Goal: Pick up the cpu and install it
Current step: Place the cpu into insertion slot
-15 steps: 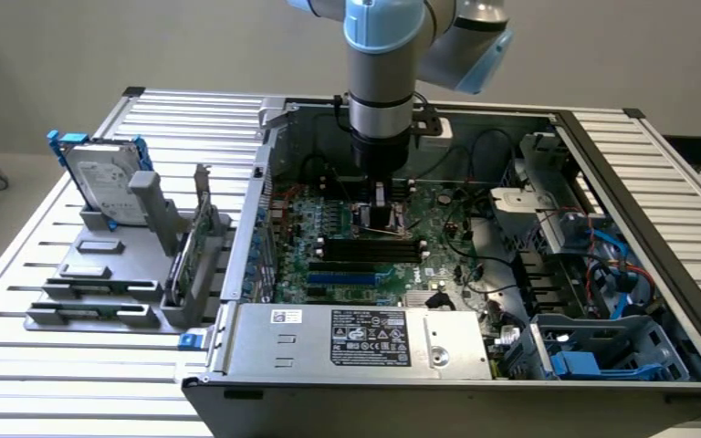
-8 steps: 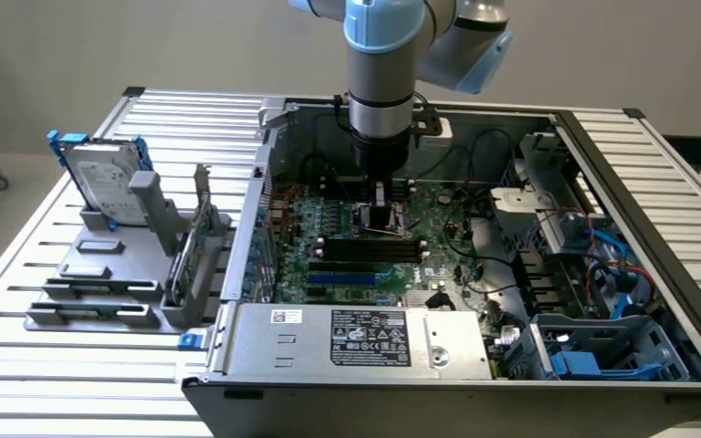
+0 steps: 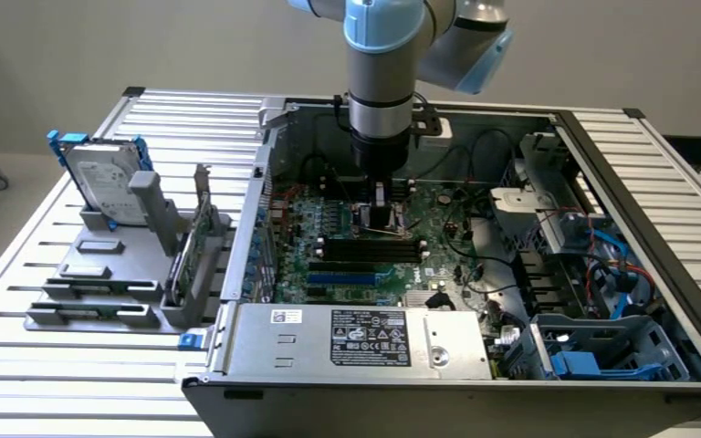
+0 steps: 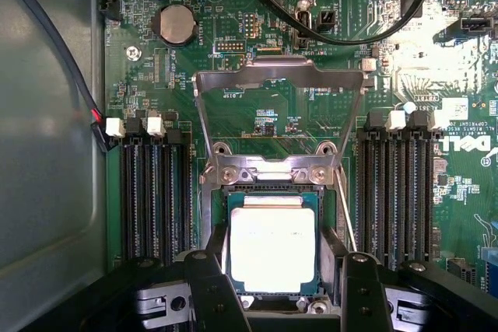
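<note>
The cpu [image 4: 272, 248], a small square chip with a pale metal top, lies inside the frame of the socket [image 4: 271, 180] on the green board [image 4: 233, 52]. The socket's metal load plate [image 4: 280, 75] is flipped up and open. My gripper [image 4: 274, 274] reaches straight down over it, and its dark fingers [image 4: 212, 277] are open on two opposite sides of the chip, not gripping it. Whether the chip rests fully in the socket I cannot tell. In the exterior view the gripper [image 3: 381, 214] is low over the middle of the board inside the open computer case [image 3: 363, 342].
Memory slots [image 4: 156, 192] flank the socket on both sides. Black cables [image 4: 342, 29] run across the board beyond the load plate. On the exterior view's left, a grey rack [image 3: 107, 274] holds a silver hard drive [image 3: 101, 182] with blue brackets.
</note>
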Motion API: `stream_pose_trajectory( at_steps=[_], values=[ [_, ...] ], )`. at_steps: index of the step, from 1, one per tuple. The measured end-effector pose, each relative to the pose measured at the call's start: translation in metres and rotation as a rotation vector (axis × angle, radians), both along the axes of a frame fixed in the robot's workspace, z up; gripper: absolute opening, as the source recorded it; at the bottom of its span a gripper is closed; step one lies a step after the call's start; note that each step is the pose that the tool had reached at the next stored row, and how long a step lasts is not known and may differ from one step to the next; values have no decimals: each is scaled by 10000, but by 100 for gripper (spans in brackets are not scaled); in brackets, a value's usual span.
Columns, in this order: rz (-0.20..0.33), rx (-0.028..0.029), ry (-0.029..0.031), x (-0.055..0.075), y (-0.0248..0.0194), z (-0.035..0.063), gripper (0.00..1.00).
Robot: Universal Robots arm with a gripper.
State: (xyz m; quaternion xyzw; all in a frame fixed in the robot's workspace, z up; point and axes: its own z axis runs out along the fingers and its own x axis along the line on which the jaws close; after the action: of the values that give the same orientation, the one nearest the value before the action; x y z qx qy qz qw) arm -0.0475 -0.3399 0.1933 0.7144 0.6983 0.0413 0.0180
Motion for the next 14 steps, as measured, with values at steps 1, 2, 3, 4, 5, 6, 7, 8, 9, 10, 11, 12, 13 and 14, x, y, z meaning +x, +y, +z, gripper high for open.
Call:
stream_pose_trajectory(
  at_steps=[1, 2, 3, 4, 5, 6, 7, 8, 9, 10, 11, 12, 13, 14],
  values=[
    [0, -1, 0, 0, 0, -2, 55],
    [0, -2, 2, -1, -1, -3, 55],
    [-1, -4, 2, -1, -1, -5, 55],
    [0, -5, 3, -1, -2, -7, 55],
    [0, -6, 4, -1, -2, -8, 55],
    [0, -8, 5, -1, -2, -9, 55],
    [-1, -7, 4, -1, -1, -10, 55],
    [0, -7, 4, -1, -1, -10, 55],
    [-1, -6, 3, -1, -1, -11, 55],
    [0, -5, 2, -1, -1, -11, 55],
    [0, -5, 2, -1, -1, -11, 55],
    [0, -4, 2, -1, -1, -11, 55],
    [-1, -1, -1, 1, 2, -14, 55],
    [-1, 1, -3, 2, 4, -15, 55]
  ],
)
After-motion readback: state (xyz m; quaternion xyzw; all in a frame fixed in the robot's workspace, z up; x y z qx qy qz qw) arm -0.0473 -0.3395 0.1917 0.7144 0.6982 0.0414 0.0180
